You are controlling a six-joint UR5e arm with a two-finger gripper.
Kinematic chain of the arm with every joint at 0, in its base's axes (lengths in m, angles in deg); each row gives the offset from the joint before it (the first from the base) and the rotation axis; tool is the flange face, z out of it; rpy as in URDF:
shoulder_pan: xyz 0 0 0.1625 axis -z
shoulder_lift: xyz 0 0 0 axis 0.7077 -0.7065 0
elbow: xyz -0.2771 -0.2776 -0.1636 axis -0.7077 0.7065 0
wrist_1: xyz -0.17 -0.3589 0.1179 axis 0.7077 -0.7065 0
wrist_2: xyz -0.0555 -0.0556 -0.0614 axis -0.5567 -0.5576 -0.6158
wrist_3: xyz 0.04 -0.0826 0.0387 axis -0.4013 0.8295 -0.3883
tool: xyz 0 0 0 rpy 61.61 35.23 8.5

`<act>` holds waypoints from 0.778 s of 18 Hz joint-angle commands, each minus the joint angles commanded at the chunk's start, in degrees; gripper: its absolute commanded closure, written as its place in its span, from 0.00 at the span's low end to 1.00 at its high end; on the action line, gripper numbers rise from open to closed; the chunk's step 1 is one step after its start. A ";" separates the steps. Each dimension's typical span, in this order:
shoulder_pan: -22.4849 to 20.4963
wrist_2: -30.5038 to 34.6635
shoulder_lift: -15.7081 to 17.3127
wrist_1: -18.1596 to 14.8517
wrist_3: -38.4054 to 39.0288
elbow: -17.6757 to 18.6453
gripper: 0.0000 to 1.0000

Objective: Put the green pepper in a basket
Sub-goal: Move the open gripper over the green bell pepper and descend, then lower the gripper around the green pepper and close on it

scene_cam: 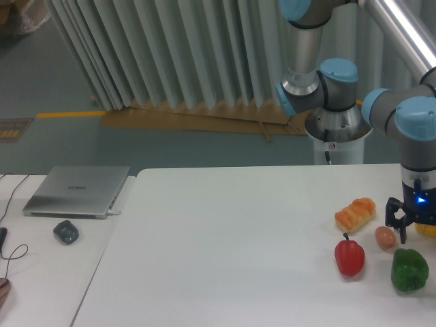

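The green pepper sits glossy and dark green near the table's front right corner. My gripper hangs above and behind it, not touching, fingers pointing down and spread open with nothing between them. Its left finger shows clearly; the right one is at the frame's edge. No basket is in view.
A red pepper stands left of the green one. A small brown egg-like thing and an orange lumpy item lie behind. A yellow pepper peeks out by the gripper. A laptop and mouse lie far left.
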 joint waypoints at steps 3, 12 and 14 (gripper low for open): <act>0.70 0.00 -0.79 -0.26 0.52 0.09 0.00; 0.53 -0.52 -1.41 -0.35 3.32 -0.26 0.00; 0.44 -0.61 -1.84 -0.09 7.09 -0.44 0.00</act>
